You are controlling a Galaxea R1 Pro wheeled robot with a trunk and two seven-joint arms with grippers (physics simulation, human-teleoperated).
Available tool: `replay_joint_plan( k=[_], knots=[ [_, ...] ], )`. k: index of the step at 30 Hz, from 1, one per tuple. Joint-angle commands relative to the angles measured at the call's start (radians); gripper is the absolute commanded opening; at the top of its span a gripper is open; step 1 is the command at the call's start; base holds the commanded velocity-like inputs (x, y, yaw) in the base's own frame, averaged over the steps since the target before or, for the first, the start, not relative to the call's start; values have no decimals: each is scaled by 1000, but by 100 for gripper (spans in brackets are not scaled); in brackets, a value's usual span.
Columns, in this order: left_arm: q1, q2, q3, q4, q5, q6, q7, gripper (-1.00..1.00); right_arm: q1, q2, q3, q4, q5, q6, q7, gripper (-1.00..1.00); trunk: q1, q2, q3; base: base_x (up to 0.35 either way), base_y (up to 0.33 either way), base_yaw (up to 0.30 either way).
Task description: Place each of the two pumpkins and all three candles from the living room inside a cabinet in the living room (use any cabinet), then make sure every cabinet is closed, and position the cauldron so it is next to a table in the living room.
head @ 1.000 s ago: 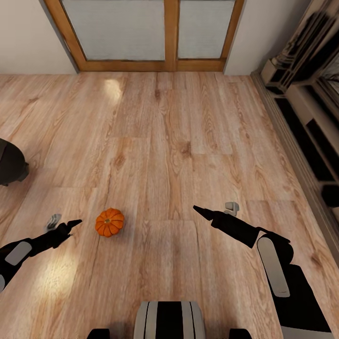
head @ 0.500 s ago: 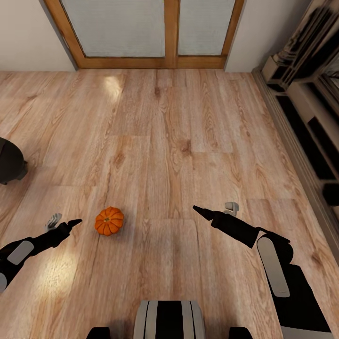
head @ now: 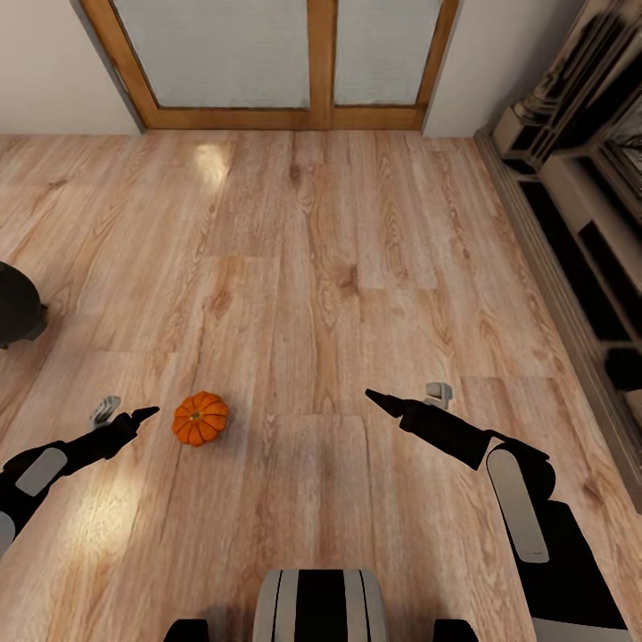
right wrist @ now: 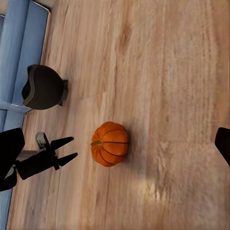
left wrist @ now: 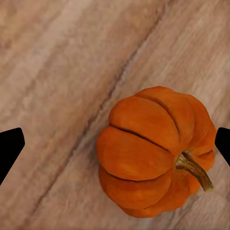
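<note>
We hold our left gripper (head: 147, 413) spread wide just beside the pumpkin (head: 200, 418) on the wooden floor (head: 339, 267), ready to straddle it. Our right gripper (head: 373, 396), also wide, waits apart.

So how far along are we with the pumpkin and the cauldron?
Nothing looks finished here. One pumpkin sits on the wood floor, just ahead of the open left gripper, whose fingers are not yet around it. The right gripper is open and holds nothing. The cauldron stands on the floor to the robot's left, ungrasped. Picking up, stowing and closing all remain.
</note>
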Motion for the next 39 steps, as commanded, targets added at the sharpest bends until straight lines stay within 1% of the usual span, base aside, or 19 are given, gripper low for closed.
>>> replay_joint_plan(
  k=[1, 13, 24, 32, 39],
  knots=[
    [-1, 1, -7, 0, 10, 3, 0, 100, -1, 1, -2, 0, -1, 6, 3, 100, 0, 0, -1, 0, -131, 0],
    [-1, -3, -7, 0, 9, 3, 6, 100, -1, 1, -2, 0, -1, 6, 3, 100, 0, 0, -1, 5, -55, 0],
    [-1, -3, -7, 0, 9, 3, 6, 100, -1, 0, -2, 0, -1, 6, 4, 100, 0, 0, -1, 115, -72, 0],
    [-1, -3, -7, 0, 10, 3, 1, 100, -1, 0, -2, 0, -1, 6, 4, 100, 0, 0, -1, -31, -117, 0],
    [-1, -3, -6, 0, 10, 1, 0, 100, -1, 0, -3, 0, -1, 6, 4, 100, 0, 0, -1, -25, -9, 0]
  ],
)
